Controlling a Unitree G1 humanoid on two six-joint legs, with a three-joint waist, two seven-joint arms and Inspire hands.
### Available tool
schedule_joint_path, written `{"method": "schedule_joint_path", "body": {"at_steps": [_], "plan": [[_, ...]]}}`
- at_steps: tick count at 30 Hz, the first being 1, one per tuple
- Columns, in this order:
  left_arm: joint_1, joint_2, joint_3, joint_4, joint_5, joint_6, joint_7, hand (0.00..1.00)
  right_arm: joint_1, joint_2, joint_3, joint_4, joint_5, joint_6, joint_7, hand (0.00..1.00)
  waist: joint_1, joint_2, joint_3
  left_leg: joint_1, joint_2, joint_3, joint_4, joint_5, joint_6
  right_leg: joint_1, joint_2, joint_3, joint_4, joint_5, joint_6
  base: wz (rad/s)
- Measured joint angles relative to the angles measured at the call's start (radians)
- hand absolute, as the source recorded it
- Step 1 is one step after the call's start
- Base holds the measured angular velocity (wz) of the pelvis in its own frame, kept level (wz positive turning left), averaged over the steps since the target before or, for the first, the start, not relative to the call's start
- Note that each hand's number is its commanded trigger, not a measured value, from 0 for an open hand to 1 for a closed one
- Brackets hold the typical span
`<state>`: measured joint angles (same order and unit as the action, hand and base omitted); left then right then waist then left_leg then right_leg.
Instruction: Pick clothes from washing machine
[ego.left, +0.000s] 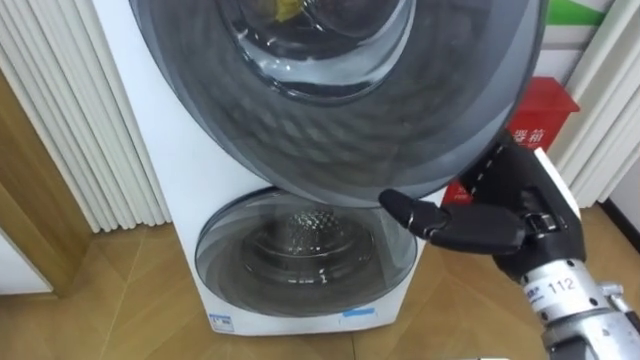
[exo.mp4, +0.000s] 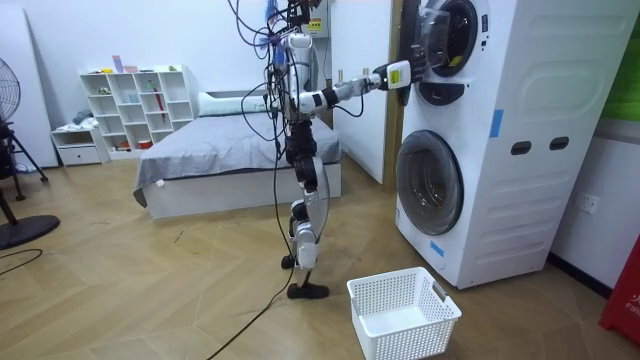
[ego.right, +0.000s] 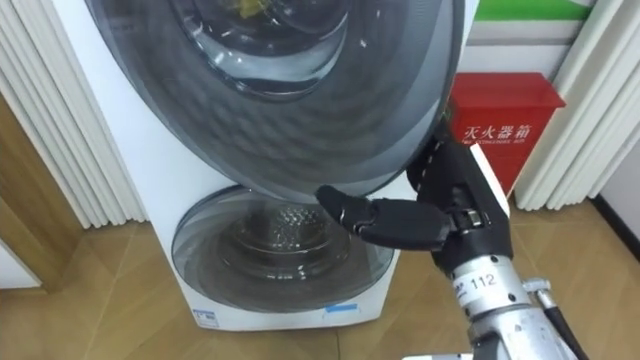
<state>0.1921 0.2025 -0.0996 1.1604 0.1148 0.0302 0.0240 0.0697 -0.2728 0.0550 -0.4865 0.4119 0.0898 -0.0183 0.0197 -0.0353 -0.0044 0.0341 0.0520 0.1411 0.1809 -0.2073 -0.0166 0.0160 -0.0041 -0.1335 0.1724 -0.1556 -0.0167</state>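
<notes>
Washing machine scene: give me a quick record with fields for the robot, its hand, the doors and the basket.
Robot: stands facing the washing machine, right arm stretched out
Upper door: appears ajar
Right robot hand: at the upper door's lower right rim
Lower door: shut
Basket: white, on the floor before the machine

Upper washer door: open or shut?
Partly open: the upper door stands swung out from the washer, right hand at its edge.
</notes>
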Motion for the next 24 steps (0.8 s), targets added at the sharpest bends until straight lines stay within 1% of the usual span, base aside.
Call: {"method": "schedule_joint_path", "body": {"at_steps": [2, 4, 6, 8, 10, 12, 14, 17, 19, 24], "plan": [[-0.005, 0.006, 0.0, 0.003, -0.001, 0.0, -0.012, 0.0, 0.0, 0.0, 0.003, -0.013, -0.014, 0.0, 0.002, 0.0, 0.013, -0.002, -0.0002, 0.002, 0.004, 0.0, 0.003, 0.0, -0.001, -0.001, 0.005, 0.008, 0.001, 0.001, -0.002, -0.13], [-0.008, 0.008, 0.0, 0.003, -0.001, 0.0, -0.016, 0.0, -0.005, -0.001, 0.004, -0.032, -0.025, 0.0, 0.019, 0.0, 0.016, -0.003, 0.0002, 0.002, 0.006, 0.0, 0.006, 0.001, -0.003, 0.0, 0.007, 0.008, 0.001, 0.002, -0.003, -0.04], [-0.015, 0.01, -0.002, 0.003, -0.001, 0.0, -0.018, 0.0, -0.035, -0.002, 0.018, -0.05, -0.025, 0.003, 0.046, 0.0, 0.018, -0.006, 0.0011, 0.003, 0.008, -0.001, 0.006, 0.003, -0.005, 0.0, 0.009, 0.008, 0.001, 0.001, -0.006, 0.0], [-0.022, 0.017, -0.004, 0.008, -0.002, -0.003, -0.018, 0.0, -0.055, -0.008, 0.058, -0.055, -0.02, -0.006, 0.085, 0.0, 0.027, -0.014, 0.0046, 0.005, 0.011, -0.002, 0.006, 0.004, -0.007, 0.001, 0.013, 0.01, -0.003, 0.002, -0.009, -0.08], [-0.02, 0.018, -0.004, 0.012, -0.001, -0.004, -0.017, 0.0, -0.053, -0.008, 0.083, -0.07, -0.019, -0.007, 0.108, 0.0, 0.027, -0.017, 0.0055, 0.007, 0.013, -0.004, 0.006, 0.004, -0.008, 0.0, 0.015, 0.018, -0.004, 0.004, -0.012, -0.17], [-0.02, 0.019, -0.004, 0.014, 0.009, -0.005, -0.015, 0.0, -0.053, -0.005, 0.099, -0.071, -0.017, -0.007, 0.133, 0.0, 0.027, -0.02, 0.0052, 0.008, 0.016, -0.007, 0.006, 0.005, -0.009, 0.0, 0.017, 0.019, -0.003, 0.004, -0.016, -0.09], [-0.019, 0.031, -0.021, 0.014, 0.009, -0.008, -0.014, 0.0, -0.053, 0.001, 0.114, -0.074, -0.022, -0.007, 0.16, 0.0, 0.027, -0.027, 0.0045, 0.007, 0.02, -0.007, 0.006, 0.008, -0.013, -0.001, 0.021, 0.019, -0.002, 0.005, -0.021, 0.0], [-0.021, 0.037, -0.025, 0.013, 0.009, -0.01, -0.014, 0.0, -0.053, 0.01, 0.125, -0.075, -0.034, -0.003, 0.164, 0.0, 0.027, -0.037, 0.0026, 0.004, 0.025, -0.011, 0.006, 0.013, -0.022, -0.003, 0.024, 0.016, -0.002, 0.009, -0.029, 0.03], [-0.021, 0.04, -0.026, 0.013, 0.009, -0.012, -0.013, 0.0, -0.053, 0.016, 0.127, -0.075, -0.046, -0.001, 0.164, 0.0, 0.027, -0.041, 0.0024, 0.002, 0.027, -0.014, 0.006, 0.015, -0.025, -0.004, 0.024, 0.009, -0.002, 0.011, -0.032, 0.06], [-0.021, 0.04, -0.025, 0.012, 0.009, -0.015, -0.014, 0.0, -0.051, 0.018, 0.127, -0.074, -0.055, 0.001, 0.168, 0.0, 0.03, -0.041, 0.0022, 0.003, 0.027, -0.016, 0.006, 0.015, -0.026, -0.002, 0.026, 0.005, -0.003, 0.013, -0.035, 0.01]]}}
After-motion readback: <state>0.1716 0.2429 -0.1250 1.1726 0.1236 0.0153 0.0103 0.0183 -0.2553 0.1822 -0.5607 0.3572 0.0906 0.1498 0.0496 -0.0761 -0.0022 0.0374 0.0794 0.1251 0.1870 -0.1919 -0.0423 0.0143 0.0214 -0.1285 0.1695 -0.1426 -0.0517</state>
